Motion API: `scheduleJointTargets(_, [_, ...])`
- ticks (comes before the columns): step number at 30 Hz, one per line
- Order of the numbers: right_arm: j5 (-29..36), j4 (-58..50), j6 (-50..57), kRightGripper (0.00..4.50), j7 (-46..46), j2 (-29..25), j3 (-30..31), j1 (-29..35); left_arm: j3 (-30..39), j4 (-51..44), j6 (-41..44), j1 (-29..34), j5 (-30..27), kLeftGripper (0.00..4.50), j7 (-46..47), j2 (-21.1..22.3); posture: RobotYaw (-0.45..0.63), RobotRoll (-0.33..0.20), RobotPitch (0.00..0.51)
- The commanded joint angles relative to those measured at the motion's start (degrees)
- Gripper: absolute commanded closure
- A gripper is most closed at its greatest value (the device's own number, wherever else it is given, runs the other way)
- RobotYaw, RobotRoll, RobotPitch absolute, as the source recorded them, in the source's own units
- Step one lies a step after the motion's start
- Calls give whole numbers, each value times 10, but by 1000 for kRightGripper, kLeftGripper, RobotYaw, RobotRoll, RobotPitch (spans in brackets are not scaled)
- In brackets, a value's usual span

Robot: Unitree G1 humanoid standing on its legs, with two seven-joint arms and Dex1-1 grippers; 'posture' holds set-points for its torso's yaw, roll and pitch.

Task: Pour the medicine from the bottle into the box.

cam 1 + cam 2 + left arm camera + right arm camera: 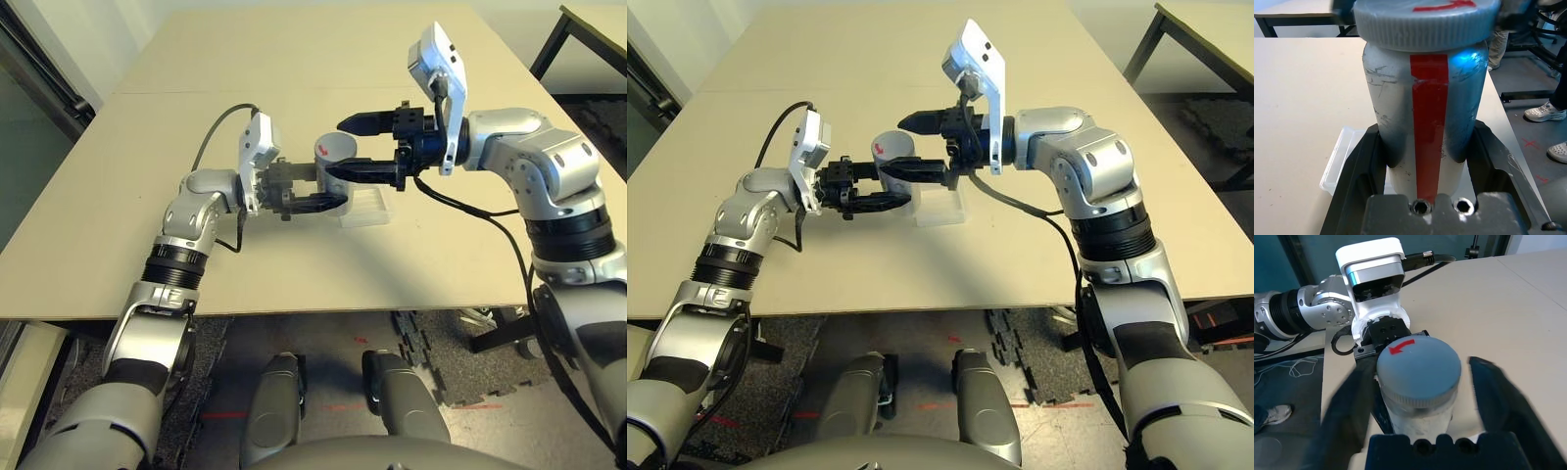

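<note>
The silver-grey bottle [331,157] with a red label strip [1429,132] stands upright above the table, its body clamped in my left gripper [328,189], which is shut on it. Its round grey cap [1418,367] carries a red arrow. My right gripper [336,148] reaches in from the right and straddles the cap. Its fingers [1498,401] stand on either side with a gap still showing, so it is open. The clear plastic box [369,208] lies on the table just beyond and below the bottle. The medicine is hidden.
The pale wooden table [294,78] stretches far behind and to both sides. Another table's dark leg [549,44] stands at the far right. Cables hang from both wrists. A person's shoes [1545,112] show on the floor past the table edge.
</note>
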Motion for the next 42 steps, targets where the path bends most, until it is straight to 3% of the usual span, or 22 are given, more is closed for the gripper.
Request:
scheduleJointTargets(1, [1, -9, 7, 1922, 10, 0, 11, -7, -6, -1, -5, 5, 9, 1990, -4, 1, 11, 0, 125])
scheduleJointTargets(6, [6, -16, 13, 1936, 10, 5, 6, -9, -7, 1, -8, 8, 12, 1990, -5, 2, 10, 0, 124])
scheduleJointTargets(15, [18, 62, 20, 1936, -49, 44, -62, -85, -22, 36, -67, 12, 60, 1990, 7, 14, 18, 0, 124])
scheduleJointTargets(21, [-29, 149, -35, 1936, -133, 56, -93, -113, -8, 79, -93, -9, 83, 1990, 61, 8, 27, 0, 123])
scheduleJointTargets(25, [-70, 198, -77, 1936, -194, 55, -100, -98, 27, 137, -119, -43, 90, 1990, 151, -7, 30, 0, 122])
scheduleJointTargets(31, [-111, 292, -158, 1936, -275, 60, -131, -25, 102, 262, -179, -110, 106, 1990, 355, -24, 32, 0, 122])
scheduleJointTargets(42, [-151, 439, -283, 1936, -397, 80, -179, 15, 133, 390, -255, -109, 120, 1990, 455, -51, 37, 0, 122])
